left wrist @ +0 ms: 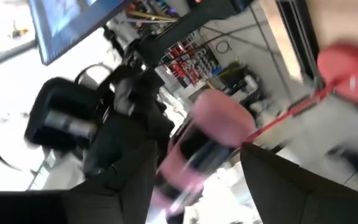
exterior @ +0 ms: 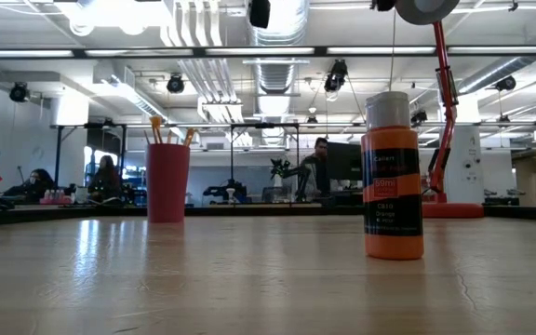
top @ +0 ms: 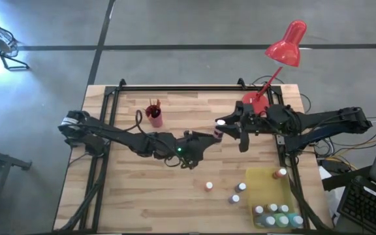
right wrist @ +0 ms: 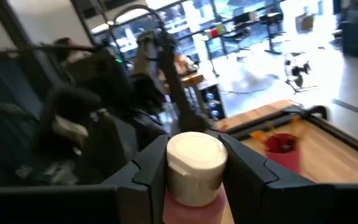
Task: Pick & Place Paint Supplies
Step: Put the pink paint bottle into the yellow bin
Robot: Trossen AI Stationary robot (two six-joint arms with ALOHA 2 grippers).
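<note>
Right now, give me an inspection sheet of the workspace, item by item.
Surface: wooden table.
Job's things: pink bottle held mid-air between both arms; orange bottle standing; more bottles in yellow tray; red cup with brushes.
Clutter: red lamp.
Grippers: right gripper shut on pink bottle; left gripper open around it.
Cables: bundle at the table's right edge.
Surroundings: people seated at desks.

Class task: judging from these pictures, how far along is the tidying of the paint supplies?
Done: several bottles sit in the yellow tray. In hand: a pink bottle is between both pincers mid-table; the right pincer is shut on it, and the left pincer straddles it, fingers apart. Left: three bottles on the wood beside the tray.
</note>
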